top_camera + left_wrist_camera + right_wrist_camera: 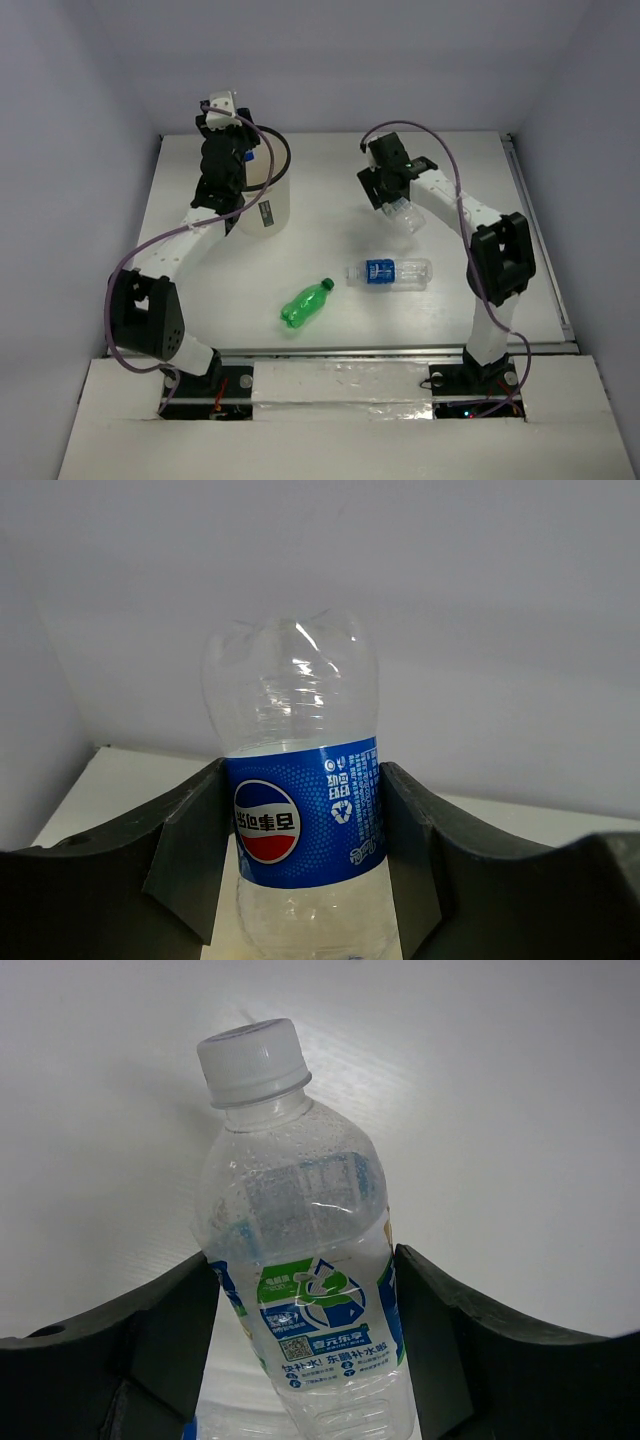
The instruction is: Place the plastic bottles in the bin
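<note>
**Q:** What writing can be read?
**A:** The left tool (305, 840) clamps the Pepsi bottle (300, 730) at its blue label. The logo and Chinese characters read upside down. Its long axis runs up the wrist view, cap unseen, over the rim of the bin (272, 210), back-left on the table (340, 180).

**Q:** And the right side?
**A:** The right tool (305, 1340) grips a green-white labelled bottle (300, 1210) bearing a QR code, white cap pointing away from the wrist, above the table.

**Q:** What else lies around?
**A:** A green bottle (305, 302) lies diagonally, cap toward back-right, near a blue-labelled bottle (388, 272) lying crosswise, both apart from the bin
</note>
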Available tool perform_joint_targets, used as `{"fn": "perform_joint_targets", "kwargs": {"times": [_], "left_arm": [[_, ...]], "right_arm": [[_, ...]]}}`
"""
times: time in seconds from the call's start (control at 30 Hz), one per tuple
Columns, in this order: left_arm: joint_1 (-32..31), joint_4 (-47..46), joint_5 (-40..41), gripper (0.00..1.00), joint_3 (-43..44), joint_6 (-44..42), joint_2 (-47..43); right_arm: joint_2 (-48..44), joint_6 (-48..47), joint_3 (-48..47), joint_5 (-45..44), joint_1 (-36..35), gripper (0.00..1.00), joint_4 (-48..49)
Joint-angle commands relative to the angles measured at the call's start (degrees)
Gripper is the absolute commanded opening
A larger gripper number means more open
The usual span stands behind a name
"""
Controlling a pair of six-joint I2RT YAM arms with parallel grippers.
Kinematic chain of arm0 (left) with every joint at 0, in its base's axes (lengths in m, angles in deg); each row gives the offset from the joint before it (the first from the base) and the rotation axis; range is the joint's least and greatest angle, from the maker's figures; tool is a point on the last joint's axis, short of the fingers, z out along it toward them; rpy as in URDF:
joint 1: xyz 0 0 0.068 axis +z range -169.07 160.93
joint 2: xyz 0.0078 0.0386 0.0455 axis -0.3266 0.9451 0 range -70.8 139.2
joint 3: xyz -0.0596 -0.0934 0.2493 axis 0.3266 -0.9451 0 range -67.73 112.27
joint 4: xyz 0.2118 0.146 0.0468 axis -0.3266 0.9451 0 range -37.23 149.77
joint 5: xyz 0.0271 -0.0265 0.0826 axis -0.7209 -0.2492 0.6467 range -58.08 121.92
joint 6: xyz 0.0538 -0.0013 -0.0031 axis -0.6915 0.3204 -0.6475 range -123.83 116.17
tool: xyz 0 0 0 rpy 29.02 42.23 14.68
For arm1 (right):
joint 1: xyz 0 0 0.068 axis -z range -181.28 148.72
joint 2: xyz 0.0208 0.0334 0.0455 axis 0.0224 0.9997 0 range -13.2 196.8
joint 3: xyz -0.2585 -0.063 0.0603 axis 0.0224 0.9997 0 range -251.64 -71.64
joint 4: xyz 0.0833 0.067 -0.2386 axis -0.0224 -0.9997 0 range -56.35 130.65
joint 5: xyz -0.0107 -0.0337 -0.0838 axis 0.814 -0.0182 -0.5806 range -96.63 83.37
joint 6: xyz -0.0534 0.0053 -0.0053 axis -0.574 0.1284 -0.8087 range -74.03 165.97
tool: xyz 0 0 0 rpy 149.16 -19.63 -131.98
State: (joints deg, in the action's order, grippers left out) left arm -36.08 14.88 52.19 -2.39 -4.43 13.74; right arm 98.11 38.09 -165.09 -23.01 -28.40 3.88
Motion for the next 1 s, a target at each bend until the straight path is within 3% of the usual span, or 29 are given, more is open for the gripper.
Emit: {"fn": "perform_joint_targets", "kwargs": {"times": [0.0, 0.2, 0.23, 0.43, 0.67, 0.7, 0.97], "left_arm": [[0.23, -5.53, 1.35, 0.28, -0.48, -2.91, -0.07], [0.23, -5.88, 1.09, 0.57, -1.09, -2.30, -0.07], [0.23, -5.97, 0.65, 0.66, -1.27, -1.86, -0.59], [0.23, -4.48, -2.16, 0.82, -0.83, 2.79, -4.71], [0.23, -3.24, -5.94, 0.79, 1.10, 9.28, -12.36], [0.23, -3.24, -6.47, 0.78, 1.36, 10.17, -13.59], [0.23, -0.96, -14.11, 0.72, 4.61, 15.89, -23.44]], "right_arm": [[-6.88, 2.43, -4.02, -3.39, 0.31, 0.63, 5.39], [-15.67, 5.59, -4.02, 0.02, 0.31, 0.63, 9.61], [-16.55, 6.20, -4.72, 1.25, 0.31, 0.63, 9.96], [-22.88, 14.27, -3.85, 19.25, 0.31, 0.63, 21.55], [-25.00, 27.37, 0.63, 34.47, -3.11, 0.64, 44.30], [-24.65, 28.96, 1.51, 35.01, -4.25, 0.64, 50.68], [-10.87, 40.39, -6.82, 33.79, -10.31, 0.65, 68.05]]}}
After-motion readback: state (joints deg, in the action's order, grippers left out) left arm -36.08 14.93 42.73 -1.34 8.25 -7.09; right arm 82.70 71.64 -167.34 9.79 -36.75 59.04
